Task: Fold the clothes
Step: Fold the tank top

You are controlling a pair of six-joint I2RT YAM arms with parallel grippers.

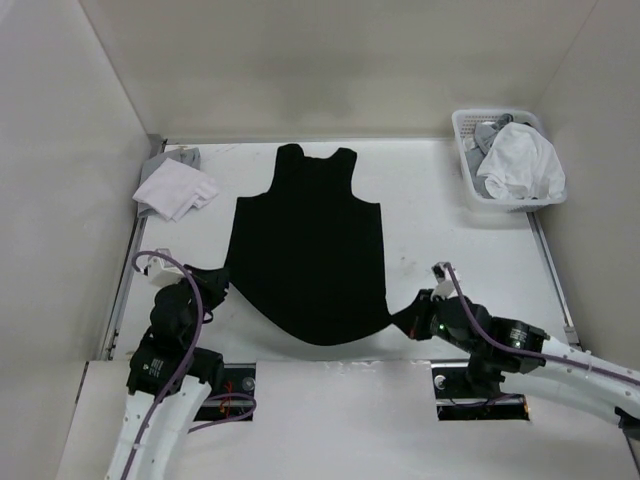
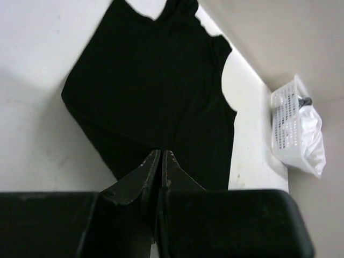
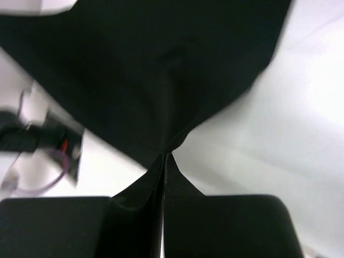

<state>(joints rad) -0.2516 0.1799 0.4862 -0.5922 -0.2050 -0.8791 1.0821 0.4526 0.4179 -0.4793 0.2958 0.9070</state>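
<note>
Nearest us, our left gripper (image 1: 212,283) is clenched on the near-left hem corner of the black shirt (image 1: 305,250). Our right gripper (image 1: 400,322) is clenched on the near-right corner, and its wrist view shows the fabric drawn to a peak at the shut fingertips. Between them the hem bows toward the near edge. Beyond, the shirt lies spread at the middle of the table (image 1: 450,250), neckline at the far end. We judge that the hem-to-neck fold is starting. Next we should lift both corners together and carry them evenly toward the neckline. Far left sits a white cloth pile (image 1: 175,190), far right a basket (image 1: 468,178).
</note>
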